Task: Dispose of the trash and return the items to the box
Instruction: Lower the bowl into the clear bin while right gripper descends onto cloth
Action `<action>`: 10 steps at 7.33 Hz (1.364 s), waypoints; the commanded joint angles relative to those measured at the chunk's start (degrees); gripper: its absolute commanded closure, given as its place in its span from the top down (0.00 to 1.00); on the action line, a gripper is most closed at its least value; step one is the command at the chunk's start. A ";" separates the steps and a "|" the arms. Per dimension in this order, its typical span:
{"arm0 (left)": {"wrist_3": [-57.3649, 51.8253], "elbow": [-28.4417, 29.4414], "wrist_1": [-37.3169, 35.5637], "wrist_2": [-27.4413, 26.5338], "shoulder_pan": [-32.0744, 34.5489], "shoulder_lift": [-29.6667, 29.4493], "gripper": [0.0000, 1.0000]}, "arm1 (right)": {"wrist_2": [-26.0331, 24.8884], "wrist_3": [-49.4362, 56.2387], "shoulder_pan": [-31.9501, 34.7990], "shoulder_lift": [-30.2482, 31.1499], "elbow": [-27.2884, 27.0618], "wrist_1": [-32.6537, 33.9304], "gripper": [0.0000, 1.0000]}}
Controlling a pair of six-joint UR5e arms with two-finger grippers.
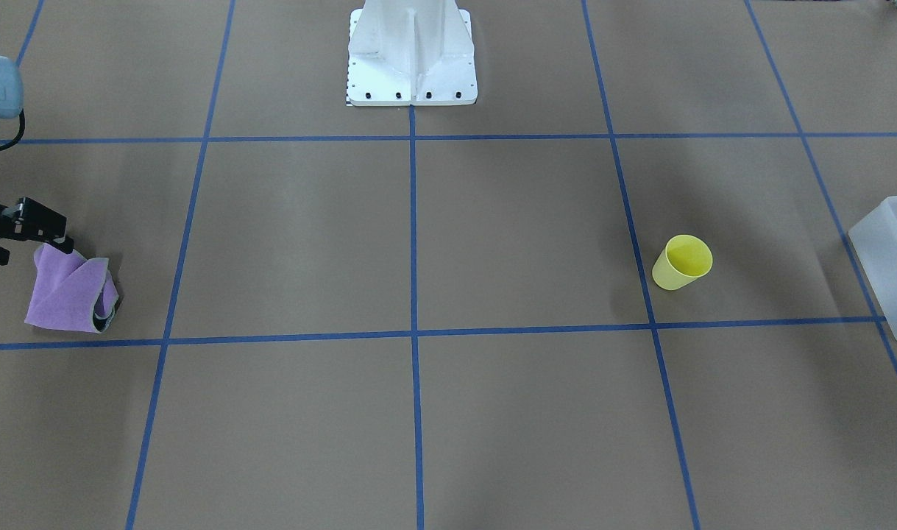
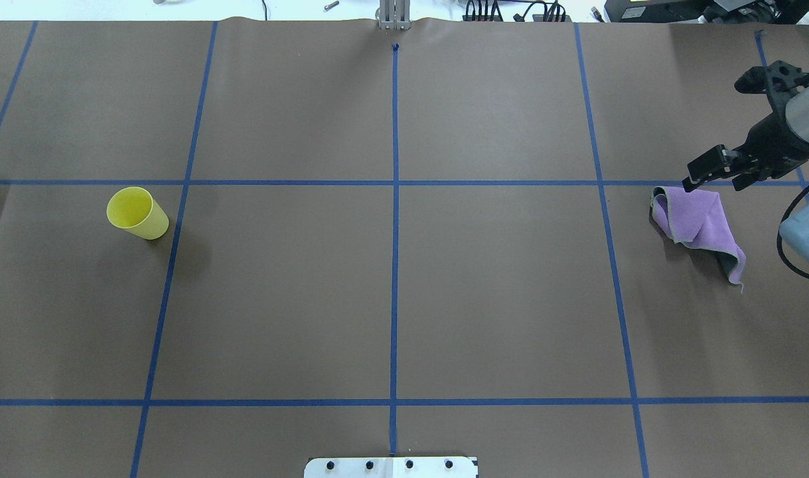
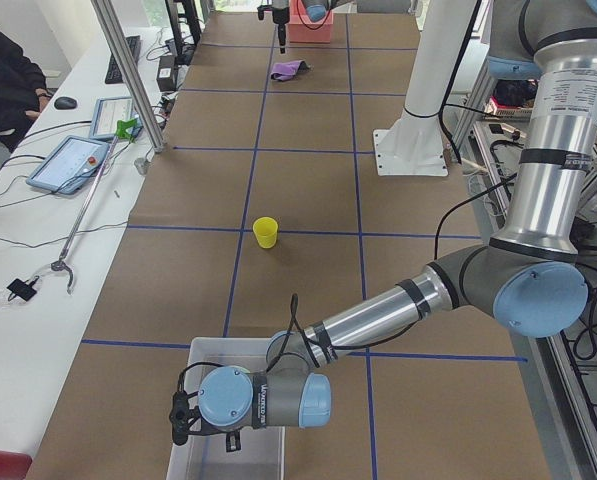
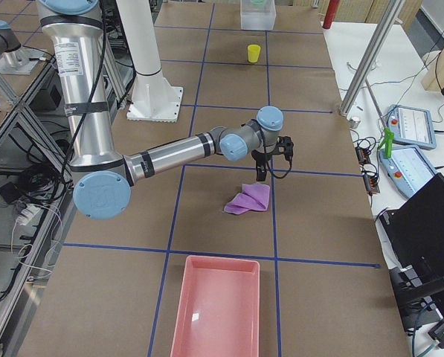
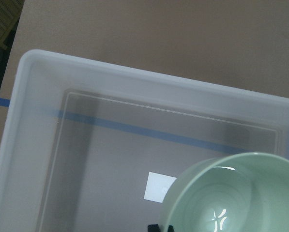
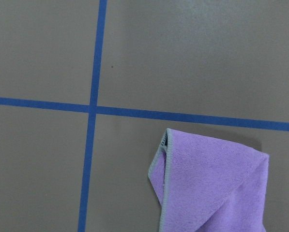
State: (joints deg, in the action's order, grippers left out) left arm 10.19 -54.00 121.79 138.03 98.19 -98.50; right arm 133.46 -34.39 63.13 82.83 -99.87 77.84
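Front view: right fingers (image 1: 43, 221) look spread, with the cloth (image 1: 69, 291) just below them.
Overhead: the cup (image 2: 137, 212) stands on the worktop (image 2: 497, 299), far left, nearer the left arm.
Left wrist: the bowl (image 5: 241, 193) is above the box (image 5: 33, 145), at the left fingers (image 5: 155, 227); I cannot tell their grip.

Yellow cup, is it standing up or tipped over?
Upright. The yellow cup stands on its narrow base on the table, with its open mouth facing up.
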 commanded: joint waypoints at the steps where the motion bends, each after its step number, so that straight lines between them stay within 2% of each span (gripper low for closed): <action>1: 12.67 5.89 15.58 -2.57 -0.62 0.50 0.00 | -1.70 -0.94 -1.43 -0.13 0.90 -0.68 1.00; 2: 16.40 7.40 19.07 -2.59 -2.28 0.50 0.00 | -2.84 -0.94 -1.87 -0.39 1.34 -0.68 1.00; 5: 25.02 7.07 21.89 -2.41 -5.45 0.33 0.00 | -3.99 -0.85 -2.22 -0.65 2.22 -0.68 1.00; 7: 36.51 7.15 29.34 -1.97 -9.92 0.50 0.00 | -4.69 -0.68 -2.22 -0.74 2.40 -0.76 1.00; 8: 38.74 7.33 31.56 -1.97 -11.25 0.50 0.57 | -4.87 -0.67 -2.22 -0.74 2.48 -0.68 1.00; 9: 38.42 7.33 33.84 -1.97 -11.35 1.55 0.98 | -4.96 -0.76 -2.14 -0.74 2.40 -0.68 1.00; 10: 38.41 6.11 34.65 -0.84 -11.44 1.73 0.98 | -5.22 -0.76 -2.14 -0.66 2.48 -0.68 1.00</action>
State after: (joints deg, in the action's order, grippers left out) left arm 48.04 -46.96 154.50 136.29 87.17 -97.27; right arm 128.53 -35.13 60.96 82.10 -97.44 77.16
